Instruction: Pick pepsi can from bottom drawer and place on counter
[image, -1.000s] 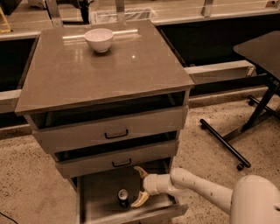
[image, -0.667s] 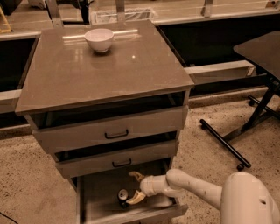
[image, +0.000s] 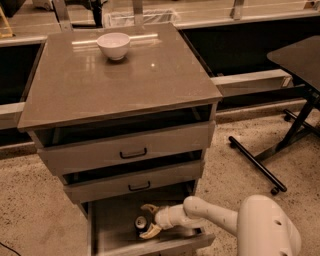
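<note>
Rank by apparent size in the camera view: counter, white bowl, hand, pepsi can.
1. counter, by far the largest.
2. white bowl and hand look alike. The hand, open on either side of the pepsi can in the bottom drawer, sits at a different depth, so I won't rank them.
3. pepsi can, smallest.

**No legible text**

Cannot read any lettering or logo on the pepsi can inside the bottom drawer. Gripper reached into the same drawer from its right side, fingers spread to either side of the can.
</note>
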